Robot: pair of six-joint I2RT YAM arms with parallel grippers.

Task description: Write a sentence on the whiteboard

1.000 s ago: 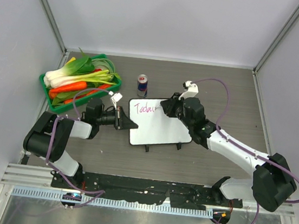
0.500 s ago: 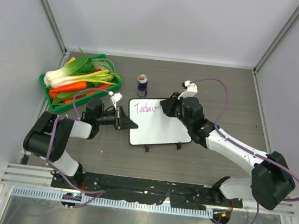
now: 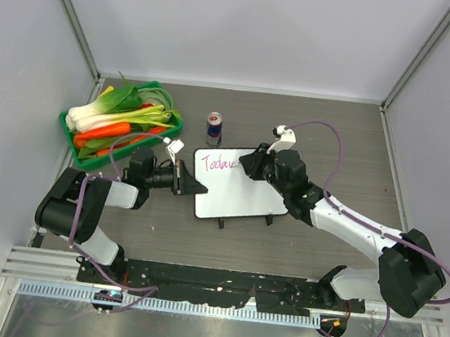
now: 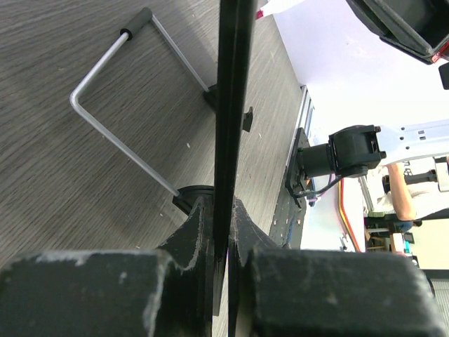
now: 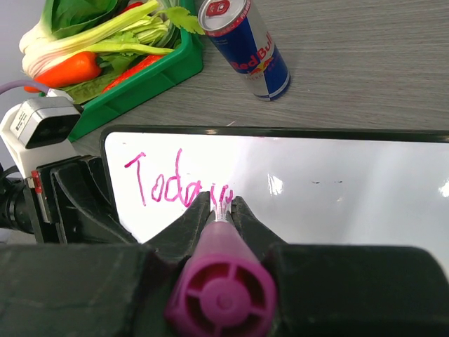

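Whiteboard (image 3: 239,191) at centre of the top view, its left edge clamped by the left gripper (image 3: 200,188); the right gripper (image 5: 222,203) grips a pink marker (image 5: 219,284), the sentence (image 5: 175,184) reaching only "Today", remainder unwritten.

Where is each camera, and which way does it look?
Top camera: high behind the arms, looking down; both arms show, left gripper and right gripper at the whiteboard.
Left wrist: on the left arm, looking along the whiteboard's edge; its fingers pinch it.
Right wrist: on the right arm, looking down at the pink words; its fingers hold the marker.
Shared: top and right wrist both see the can.
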